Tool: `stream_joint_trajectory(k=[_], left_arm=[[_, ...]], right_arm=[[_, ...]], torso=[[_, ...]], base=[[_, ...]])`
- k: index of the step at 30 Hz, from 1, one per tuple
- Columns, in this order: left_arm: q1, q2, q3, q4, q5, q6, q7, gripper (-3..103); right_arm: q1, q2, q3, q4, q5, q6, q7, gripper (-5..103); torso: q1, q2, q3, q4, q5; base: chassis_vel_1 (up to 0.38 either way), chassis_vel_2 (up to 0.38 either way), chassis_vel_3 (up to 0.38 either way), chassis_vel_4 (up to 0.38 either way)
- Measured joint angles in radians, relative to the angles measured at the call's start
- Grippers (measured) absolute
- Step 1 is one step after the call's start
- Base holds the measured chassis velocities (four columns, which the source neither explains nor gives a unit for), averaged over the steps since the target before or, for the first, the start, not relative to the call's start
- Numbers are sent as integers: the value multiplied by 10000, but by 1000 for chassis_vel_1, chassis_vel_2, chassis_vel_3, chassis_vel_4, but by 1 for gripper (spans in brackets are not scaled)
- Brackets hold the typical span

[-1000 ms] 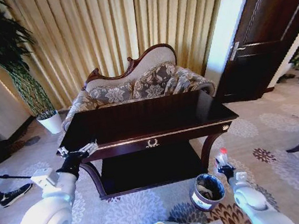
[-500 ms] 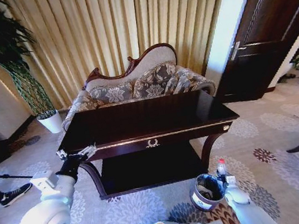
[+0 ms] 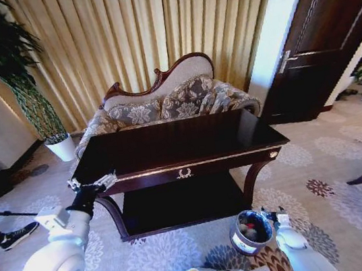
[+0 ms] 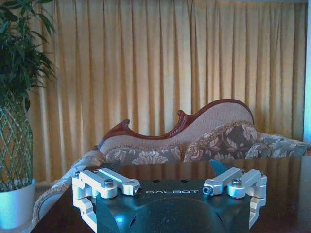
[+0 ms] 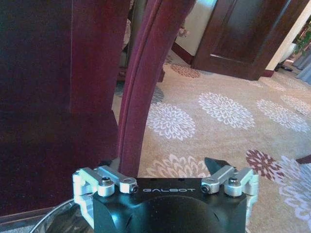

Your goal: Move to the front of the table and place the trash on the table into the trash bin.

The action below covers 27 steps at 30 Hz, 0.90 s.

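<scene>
The left tool point(image 4: 170, 190) hung spread wide over the dark bench point(image 4: 286, 194), facing the sofa point(image 4: 204, 141), curtains point(image 4: 160, 63) and a potted plant point(image 4: 14, 121).

Far beyond the left claw point(image 3: 93, 184), golden pleated curtains point(image 3: 152, 31) cover the back wall, with a floral-upholstered sofa point(image 3: 169, 103) with a carved back in front of them. To that claw's left stands a tall plant point(image 3: 8, 73) in a white pot point(image 3: 62, 148). Past the right claw point(image 3: 269, 216), a flower-patterned carpet point(image 3: 323, 175) runs to a dark wooden door point(image 3: 323, 39).
</scene>
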Motion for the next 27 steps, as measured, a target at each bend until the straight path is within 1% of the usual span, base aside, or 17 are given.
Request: stream_joint_trajectory(k=[4,9,19,22,26,27], left_arm=[[71,-30,1,2,32,-2,3,100],[57,61,1,5,35,-3,12,100],[159,76,-7,6,113,-3,10,100],[173,78,-8,6,115,-3,10,100],[214,35,40,6,149,-8,9,100],[214,35,40,6,149,-8,9,100]], right_arm=[[-24,17,-6,84,15,-22,0,100],[-65,91,-6,165,71,-40,0,100],[-219,30,72,321,576,-236,-13,100],[-317,-33,76,598,831,-255,-19,100],[-828,-242,135,2158,1771,-459,-49,100],[-828,-242,135,2158,1771,-459,-49,100]], torso=[[-1,0,0,0,0],[0,0,0,-1,1],[-1,0,0,-1,1],[-1,0,0,-1,3],[-1,0,0,-2,3],[-1,0,0,-2,3]], base=[[0,0,0,0],[0,0,0,0],[0,0,0,0],[0,0,0,0],[0,0,0,0],[0,0,0,0]])
